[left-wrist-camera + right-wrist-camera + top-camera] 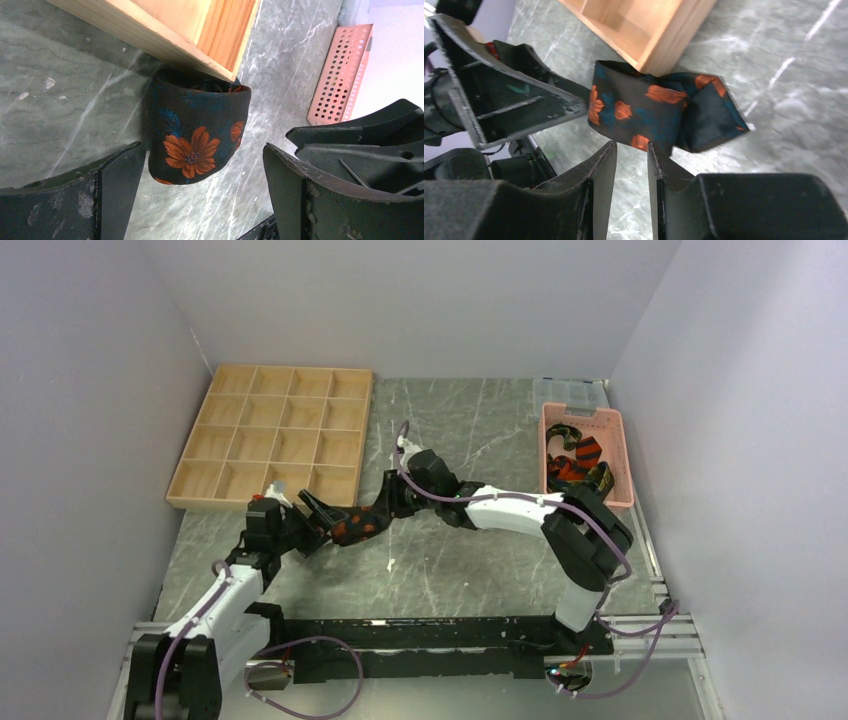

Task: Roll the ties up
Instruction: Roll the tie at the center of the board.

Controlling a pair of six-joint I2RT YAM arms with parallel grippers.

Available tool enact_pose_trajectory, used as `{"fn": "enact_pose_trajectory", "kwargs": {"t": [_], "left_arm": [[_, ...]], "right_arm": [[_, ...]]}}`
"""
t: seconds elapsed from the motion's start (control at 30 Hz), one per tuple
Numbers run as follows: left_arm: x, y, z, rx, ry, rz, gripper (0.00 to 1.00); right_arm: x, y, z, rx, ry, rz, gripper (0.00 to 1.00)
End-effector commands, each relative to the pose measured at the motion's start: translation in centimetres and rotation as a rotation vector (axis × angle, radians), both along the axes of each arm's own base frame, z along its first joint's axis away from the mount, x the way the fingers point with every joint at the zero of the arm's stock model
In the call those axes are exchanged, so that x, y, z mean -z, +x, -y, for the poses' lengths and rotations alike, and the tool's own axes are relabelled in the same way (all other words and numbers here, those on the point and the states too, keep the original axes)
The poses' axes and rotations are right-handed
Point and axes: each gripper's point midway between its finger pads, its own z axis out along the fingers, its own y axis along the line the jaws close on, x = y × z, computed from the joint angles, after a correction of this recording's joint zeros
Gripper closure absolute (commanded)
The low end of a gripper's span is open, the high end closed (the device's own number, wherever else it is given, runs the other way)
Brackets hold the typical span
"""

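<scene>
**A:** Where is the tie (639,107)?

**B:** It lies on the grey table (470,570), right at the near corner of the wooden tray (190,498), and it seems to touch that corner. It is black with orange flowers and blue leaves, and it is rolled into a loose bundle. One pointed flap sticks out to the side.

**A:** And the left gripper (202,155)?

**B:** It is spread wide, with one finger (117,175) on each side of the roll. Neither finger presses on the cloth.

**A:** What about the right gripper (631,150)?

**B:** It comes in from the other side with its tips just beside the lower edge of the roll. The jaws are a narrow slit apart, and the table shows through the gap, with the edge of the tie at its top. It has no grip on the cloth.

**A:** Are there any other ties?

**B:** A few more ties (575,462), striped and patterned, lie heaped in the pink basket (583,412) at the far right of the table. That is well apart from both grippers.
</scene>
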Motion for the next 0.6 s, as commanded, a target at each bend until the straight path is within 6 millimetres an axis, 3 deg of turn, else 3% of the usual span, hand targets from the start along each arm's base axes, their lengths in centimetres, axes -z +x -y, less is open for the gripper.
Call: {"fn": "enact_pose_trajectory", "kwargs": {"t": [0.0,0.37,0.57], "left_arm": [[0.0,0.4,0.4,0.032,-0.009,0.018,0.06],[1.1,0.9,1.2,0.092,-0.023,-0.004,0.06],[1.6,1.3,0.9,0.105,0.024,-0.017,0.11]], "right_arm": [[-1.5,0.0,-2.7,-0.069,0.061,-0.003,0.66],[4.0,1.0,-2.9,-0.051,-0.040,-0.057,0.67],[5.9,1.2,-2.1,-0.026,-0.065,-0.078,0.67]]}}
